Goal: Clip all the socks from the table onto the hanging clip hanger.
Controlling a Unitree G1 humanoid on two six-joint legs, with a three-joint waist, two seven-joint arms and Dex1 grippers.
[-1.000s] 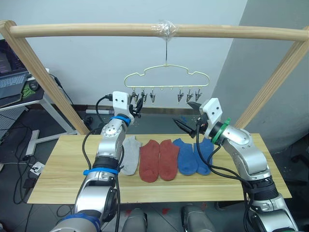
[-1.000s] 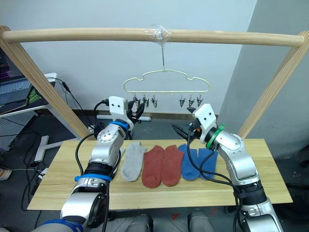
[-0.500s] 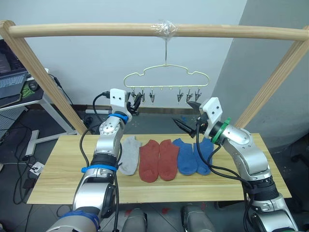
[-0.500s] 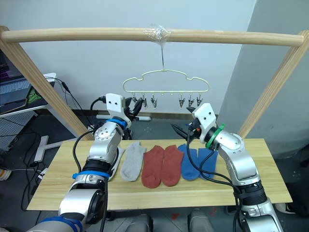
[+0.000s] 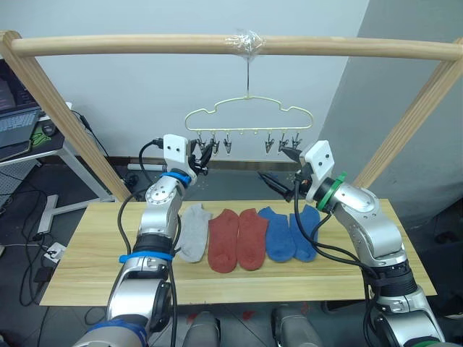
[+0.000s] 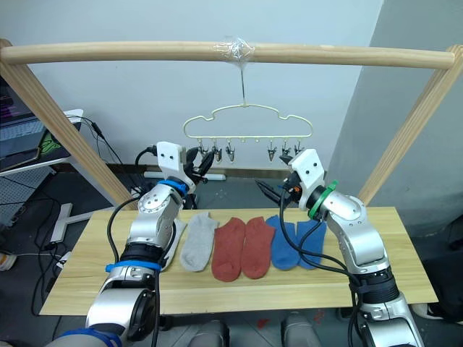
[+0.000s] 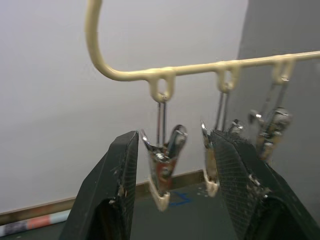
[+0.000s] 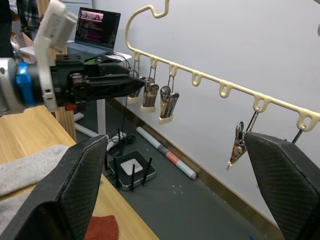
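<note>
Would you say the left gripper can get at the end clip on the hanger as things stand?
Probably yes: the left gripper is open, with the end clip hanging between its fingers and nothing in the way.

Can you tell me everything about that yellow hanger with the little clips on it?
The clip hanger is thin, pale yellow wire with a wavy top. Its hook hangs from the wooden pole, where clear tape is wrapped. Six small dark metal clips dangle from loops under its bar, three toward each end, all without socks. It hangs level above the table. The left pincer is open around the end clip; the clip looks clear of the fingers.
</note>
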